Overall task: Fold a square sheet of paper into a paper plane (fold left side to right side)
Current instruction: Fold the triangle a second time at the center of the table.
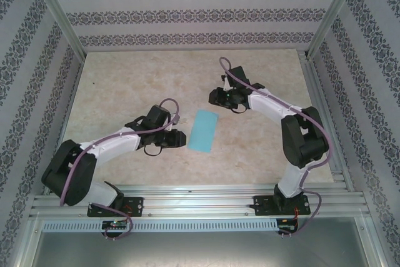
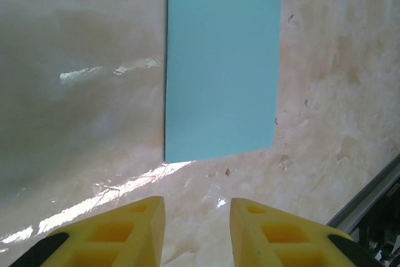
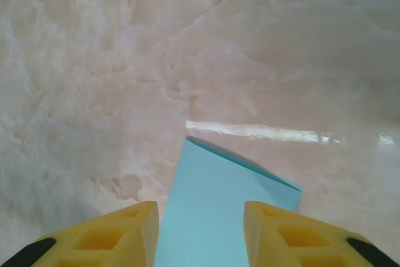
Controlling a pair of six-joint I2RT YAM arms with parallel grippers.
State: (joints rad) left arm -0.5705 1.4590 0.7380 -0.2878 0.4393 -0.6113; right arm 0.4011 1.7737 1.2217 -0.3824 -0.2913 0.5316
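While the sheet of paper (image 1: 204, 130) lay flat on the table (image 1: 125, 85), you had both arms drawn in close to it, one on either side. From above, the sheet showed as a plain light-blue rectangle, longer than it was wide, and tilted so that its far end leaned a little to the right. Your left gripper (image 1: 180, 137) sat just beside the sheet's near left part. Your right gripper (image 1: 216, 98) sat just past the sheet's far end.

On your left wrist camera, the two yellow fingers (image 2: 134, 232) stood apart with only bare table in the gap between them. The sheet's nearest edge lay ahead of the fingertips, close but clear of them, and the rest of the sheet ran away from them. That gripper was open and held nothing.

On your right wrist camera, the yellow fingers (image 3: 112, 236) were also spread. Here the sheet reached in between them, so its blue surface filled the gap. The sheet's left edge ran close along the inner side of the left finger, and the right finger overlapped the sheet's right part. The sheet's far edge and one corner lay beyond the fingertips, with a thin dark line along that edge. The sheet looked flat under the open fingers, not pinched. Whether the fingertips touched its surface could not be told.
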